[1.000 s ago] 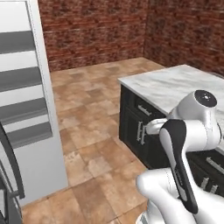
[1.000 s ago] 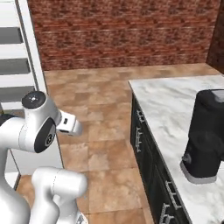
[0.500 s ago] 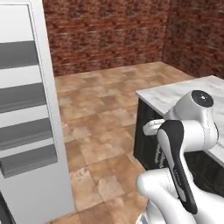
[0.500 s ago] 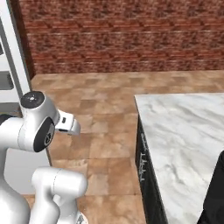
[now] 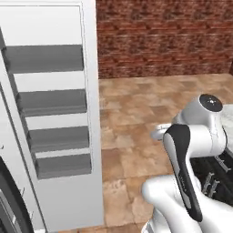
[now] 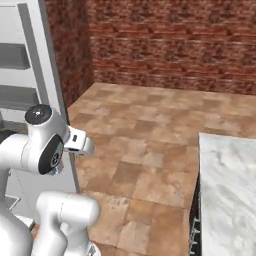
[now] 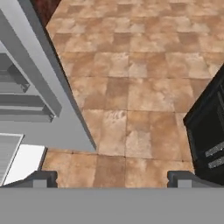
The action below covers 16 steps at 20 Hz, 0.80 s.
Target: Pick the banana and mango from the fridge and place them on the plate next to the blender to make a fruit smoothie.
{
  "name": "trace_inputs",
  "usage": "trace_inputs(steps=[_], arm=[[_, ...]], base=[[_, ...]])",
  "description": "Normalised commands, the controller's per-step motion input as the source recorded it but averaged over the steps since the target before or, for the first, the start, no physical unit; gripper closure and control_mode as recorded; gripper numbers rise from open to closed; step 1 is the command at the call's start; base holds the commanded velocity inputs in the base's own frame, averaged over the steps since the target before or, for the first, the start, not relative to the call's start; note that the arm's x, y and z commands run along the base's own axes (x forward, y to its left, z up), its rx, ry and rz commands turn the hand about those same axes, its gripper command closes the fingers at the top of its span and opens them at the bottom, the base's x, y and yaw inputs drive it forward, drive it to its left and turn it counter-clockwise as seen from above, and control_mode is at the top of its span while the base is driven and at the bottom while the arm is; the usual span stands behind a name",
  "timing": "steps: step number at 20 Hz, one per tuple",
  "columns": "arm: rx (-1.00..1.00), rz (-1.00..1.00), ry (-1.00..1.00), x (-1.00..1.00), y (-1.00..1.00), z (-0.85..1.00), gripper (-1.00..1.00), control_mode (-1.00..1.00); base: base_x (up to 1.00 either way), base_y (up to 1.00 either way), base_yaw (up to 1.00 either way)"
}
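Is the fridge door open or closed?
Open. The fridge shows its grey door shelves swung out over the tiled floor; the hand view shows them too.

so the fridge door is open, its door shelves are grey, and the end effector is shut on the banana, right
Not quite. The fridge door is open and its door shelves are grey, but the end effector holds nothing: the hand view shows its fingertips spread wide apart with bare floor tiles between them.
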Motion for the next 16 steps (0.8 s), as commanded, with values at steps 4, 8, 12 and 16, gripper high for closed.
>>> trace_inputs(steps=[4, 8, 12, 16], arm=[[0.0, 0.0, 0.0, 0.0, 0.0, 0.0, -1.0, 1.0], [0.0, 0.0, 0.0, 0.0, 0.0, 0.0, -1.0, 1.0], [0.0, 0.0, 0.0, 0.0, 0.0, 0.0, -1.0, 1.0], [0.0, 0.0, 0.0, 0.0, 0.0, 0.0, -1.0, 1.0]], base=[[-0.1, 0.11, 1.0], [-0.01, 0.12, 0.99], [0.44, 0.14, 0.82], [0.81, 0.02, 0.63]])
